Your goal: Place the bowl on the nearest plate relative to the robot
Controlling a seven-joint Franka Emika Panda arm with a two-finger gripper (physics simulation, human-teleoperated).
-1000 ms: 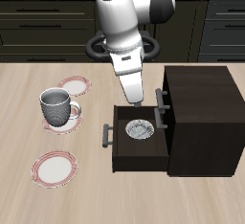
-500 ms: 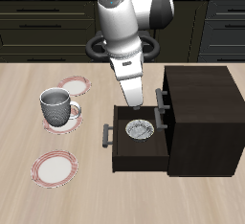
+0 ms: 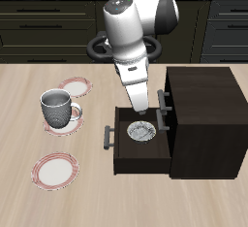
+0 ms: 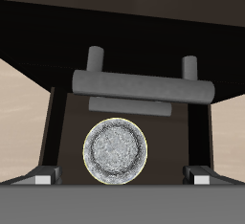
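The bowl [image 3: 141,131] [image 4: 117,151], small, white-rimmed and grey-patterned inside, lies in the open drawer [image 3: 123,159] of the dark cabinet. My gripper [image 3: 140,111] [image 4: 120,179] hangs just above the bowl, open, with its fingertips [image 4: 40,180] spread wide and nothing between them. Three white plates with reddish rims lie on the table. The plate [image 3: 74,85] farthest back lies bare. A second plate [image 3: 71,128] carries a mug, and a third plate [image 3: 55,170] lies near the table's front edge.
A grey-and-white handled mug [image 3: 56,108] stands on the middle plate. The dark cabinet [image 3: 203,119] rises beside the drawer, with a bar handle [image 3: 165,107] [image 4: 144,86] on the closed drawer above and another handle [image 3: 108,138] on the open drawer.
The arm has leaned slightly toward the cabinet and the gripper has shifted a little with it above the drawer. The bowl, plates and mug have not moved.
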